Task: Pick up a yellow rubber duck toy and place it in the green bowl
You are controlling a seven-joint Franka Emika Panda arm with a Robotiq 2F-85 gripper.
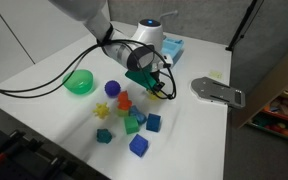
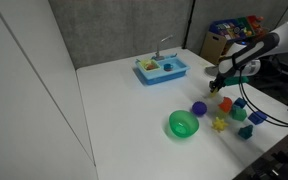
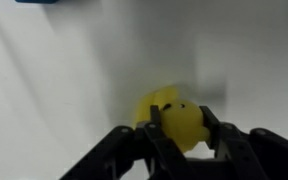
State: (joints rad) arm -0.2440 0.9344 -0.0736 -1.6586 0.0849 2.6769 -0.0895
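In the wrist view the yellow rubber duck toy (image 3: 177, 122) sits between my two black fingers, which press on its sides. My gripper (image 3: 181, 125) is shut on it, over the white table. In both exterior views my gripper (image 1: 154, 87) (image 2: 222, 86) hangs just behind the cluster of toy blocks. The duck shows as a small yellow shape there. The green bowl (image 1: 80, 82) (image 2: 183, 124) stands empty on the table, apart from the gripper, beyond the purple ball (image 1: 112, 89) (image 2: 199, 107).
Coloured blocks lie near the gripper: a spiky yellow star (image 1: 102, 110) (image 2: 221, 123), an orange piece (image 1: 124, 100), green and blue cubes (image 1: 138, 146). A blue tray (image 1: 169, 48) (image 2: 162, 69) stands at the back. A grey flat object (image 1: 216, 90) lies by the table edge.
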